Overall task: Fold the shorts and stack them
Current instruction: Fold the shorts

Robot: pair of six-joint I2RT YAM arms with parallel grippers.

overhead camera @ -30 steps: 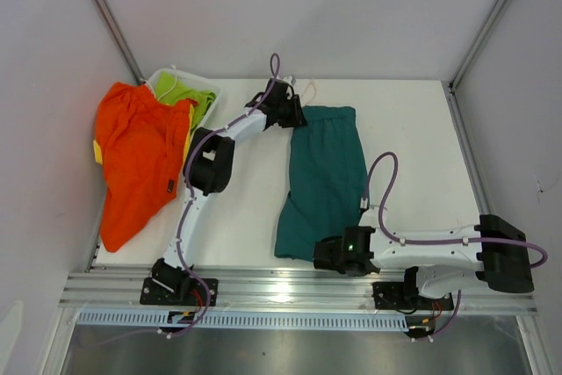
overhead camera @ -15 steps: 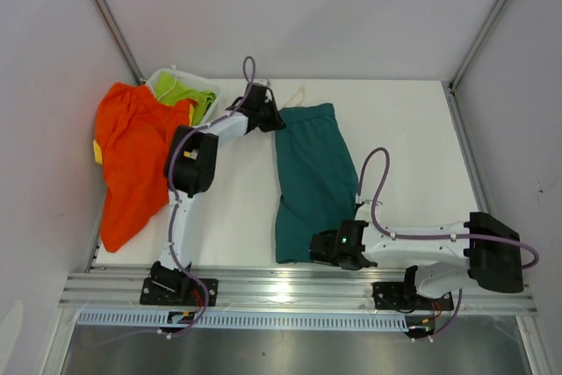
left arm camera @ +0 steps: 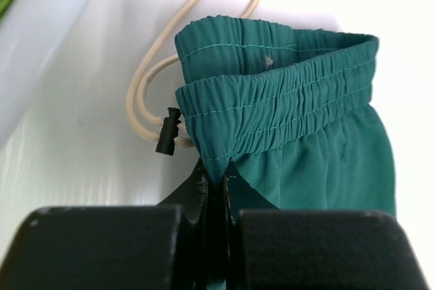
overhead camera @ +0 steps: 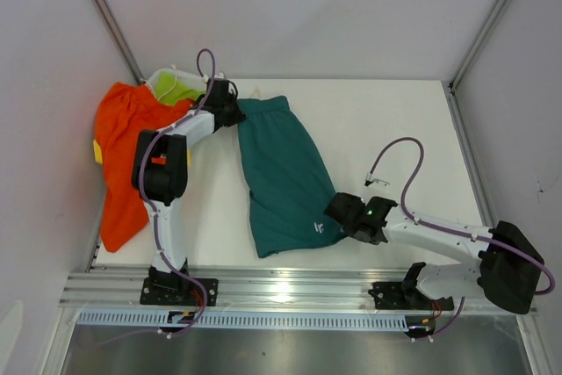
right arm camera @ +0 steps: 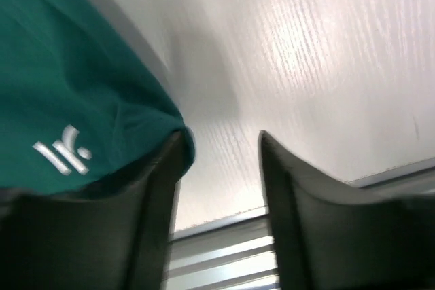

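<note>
two pairs matter here; the teal shorts lie spread across the middle of the table, waistband toward 11 o'clock and hems toward 6 o'clock; the orange shorts sit crumpled at 9 o'clock, well apart from them; the left gripper is clenched on the waistband corner, its fingers pressed together with elastic pinched between them; the right gripper is released at the hem corner near 4 o'clock, bare table showing in its gap and the cloth lying against one finger, not between the two.

the cloth looks thin, light and limp, so i judge it will drape, sag and slide on the smooth table rather than keep a shape; the gathered elastic and the stitched hem corners look like the firmest places to grip; the white drawstring is a poor hold, since it would likely just pull through.

only the top view gives the whole diagonal lie and the other pair; only the left wrist view shows the pinch, the cord and its black toggle; only the right wrist view shows the open gap, beside the white logo.
</note>
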